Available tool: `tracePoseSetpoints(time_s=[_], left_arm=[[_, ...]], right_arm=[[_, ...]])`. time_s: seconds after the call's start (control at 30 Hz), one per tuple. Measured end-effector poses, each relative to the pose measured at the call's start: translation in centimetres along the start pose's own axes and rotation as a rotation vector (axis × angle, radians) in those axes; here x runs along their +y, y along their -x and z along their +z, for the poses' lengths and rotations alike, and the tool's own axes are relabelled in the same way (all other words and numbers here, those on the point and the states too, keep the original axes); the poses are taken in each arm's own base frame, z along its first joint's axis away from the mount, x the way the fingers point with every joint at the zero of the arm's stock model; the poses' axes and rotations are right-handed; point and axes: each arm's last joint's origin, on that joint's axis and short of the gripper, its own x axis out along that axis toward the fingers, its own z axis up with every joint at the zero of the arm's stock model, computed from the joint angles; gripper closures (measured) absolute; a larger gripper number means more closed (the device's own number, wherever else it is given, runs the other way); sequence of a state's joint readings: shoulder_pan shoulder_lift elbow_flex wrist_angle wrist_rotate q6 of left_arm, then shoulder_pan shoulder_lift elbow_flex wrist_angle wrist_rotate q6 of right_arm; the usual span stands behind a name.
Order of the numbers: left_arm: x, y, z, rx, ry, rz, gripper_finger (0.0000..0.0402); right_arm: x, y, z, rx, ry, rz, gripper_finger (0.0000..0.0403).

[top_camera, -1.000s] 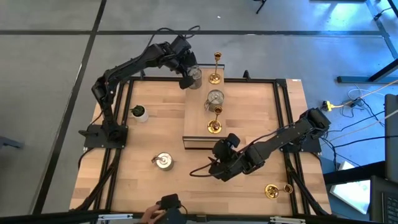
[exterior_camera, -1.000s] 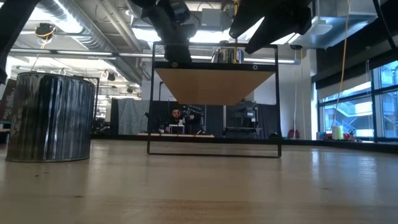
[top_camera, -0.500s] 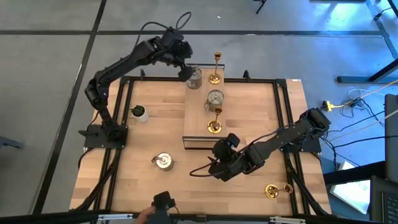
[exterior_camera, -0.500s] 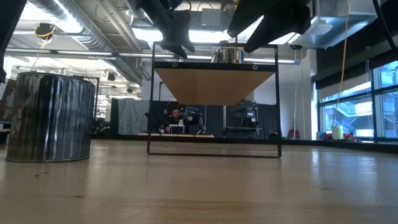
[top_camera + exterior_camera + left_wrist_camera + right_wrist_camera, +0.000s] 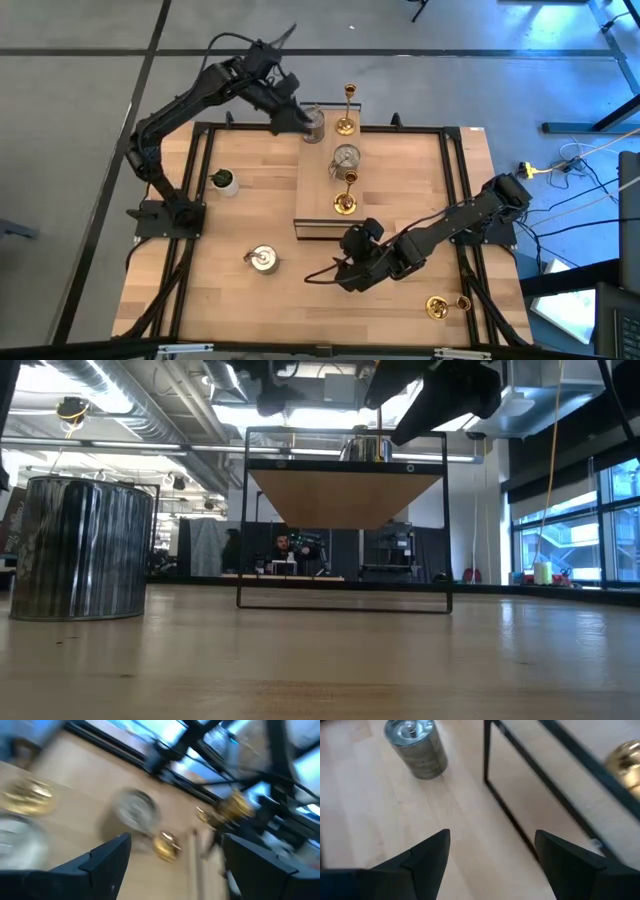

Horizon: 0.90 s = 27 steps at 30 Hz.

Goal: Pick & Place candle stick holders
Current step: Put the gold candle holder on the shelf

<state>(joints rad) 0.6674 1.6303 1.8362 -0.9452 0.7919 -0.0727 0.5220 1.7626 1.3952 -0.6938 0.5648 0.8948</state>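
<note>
Wooden tabletop (image 5: 420, 190) with a raised shelf (image 5: 320, 215) in the middle, and the left tool (image 5: 290, 117) has pulled back off the silver holder (image 5: 314, 124) at the shelf's far end, fingers apart and empty. Looks like that one's placed. The right tool (image 5: 348, 272) waits open near the front edge.

left gripper (image 5: 298, 118): raised at the far edge, fingers spread | right gripper (image 5: 347, 278): low, near front-centre, fingers spread
</note>
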Motion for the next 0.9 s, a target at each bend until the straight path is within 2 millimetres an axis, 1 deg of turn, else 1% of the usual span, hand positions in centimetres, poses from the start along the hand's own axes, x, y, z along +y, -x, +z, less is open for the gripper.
tracePoseSetpoints(time_s=[0.1, 0.2, 0.27, 0.4, 0.53, 0.7, 0.9], left_arm=[[-1.9, 0.0, -1.0, 0.065, -0.011, -0.032, 0.0092], [-3.6, 0.5, -2.0, 0.119, -0.043, -0.013, 0.0092], [-4.6, 0.7, -2.6, 0.152, -0.061, 0.028, 0.0092], [-6.2, 0.7, -3.8, 0.186, -0.101, 0.093, 0.0092], [-7.2, 0.6, -4.7, 0.202, -0.126, 0.129, 0.0092], [-8.0, 0.4, -5.6, 0.196, -0.136, 0.144, 0.0092], [-8.4, 0.2, -5.5, 0.120, -0.124, 0.183, 0.0092]], right_arm=[[0.2, 0.0, -0.1, 0.052, -0.069, 0.046, 0.0110], [0.4, 0.0, -0.1, 0.121, -0.141, 0.108, 0.0110], [0.8, 0.1, -0.3, 0.166, -0.144, 0.171, 0.0110], [2.0, 0.8, -0.4, 0.168, -0.150, 0.285, 0.0110], [3.0, 1.6, -0.8, 0.075, -0.155, 0.299, 0.0110], [3.5, 2.6, -1.2, -0.038, -0.144, 0.243, 0.0110], [3.4, 3.4, -1.9, -0.090, -0.092, 0.187, 0.0110]])
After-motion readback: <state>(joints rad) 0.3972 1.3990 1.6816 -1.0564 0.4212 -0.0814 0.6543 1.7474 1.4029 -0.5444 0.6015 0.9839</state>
